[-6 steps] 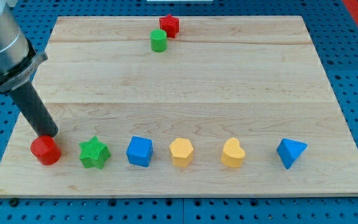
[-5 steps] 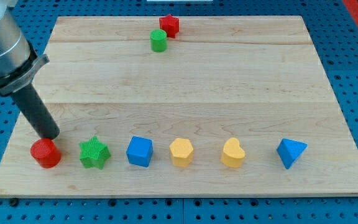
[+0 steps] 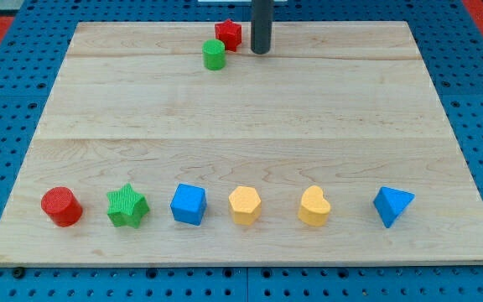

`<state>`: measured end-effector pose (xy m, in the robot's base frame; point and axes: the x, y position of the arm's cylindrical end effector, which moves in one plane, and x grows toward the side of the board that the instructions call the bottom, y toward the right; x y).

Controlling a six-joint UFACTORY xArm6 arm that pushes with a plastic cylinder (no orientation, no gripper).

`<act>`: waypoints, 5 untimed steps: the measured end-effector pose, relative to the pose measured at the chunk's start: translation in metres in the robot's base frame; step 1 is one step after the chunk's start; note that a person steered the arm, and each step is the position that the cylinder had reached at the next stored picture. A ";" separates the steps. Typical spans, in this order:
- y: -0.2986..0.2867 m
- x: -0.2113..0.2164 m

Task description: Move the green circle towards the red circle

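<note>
The green circle [image 3: 214, 55] sits near the view's top, left of centre on the wooden board [image 3: 250, 109]. The red circle [image 3: 61, 206] lies at the view's bottom left. My tip [image 3: 261, 52] stands at the view's top, a short way to the right of the green circle and just right of a red star-like block [image 3: 228, 34], apart from both.
A row along the view's bottom holds a green star [image 3: 127, 206], a blue cube [image 3: 188, 204], a yellow hexagon-like block [image 3: 244, 205], a yellow heart [image 3: 314, 207] and a blue triangle [image 3: 392, 205].
The rod has left the red circle at the bottom left and now stands at the top, right of the green circle. The blocks have not moved.
</note>
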<state>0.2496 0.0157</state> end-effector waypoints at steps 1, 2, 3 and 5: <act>-0.059 0.012; -0.111 0.047; -0.147 0.086; -0.187 0.163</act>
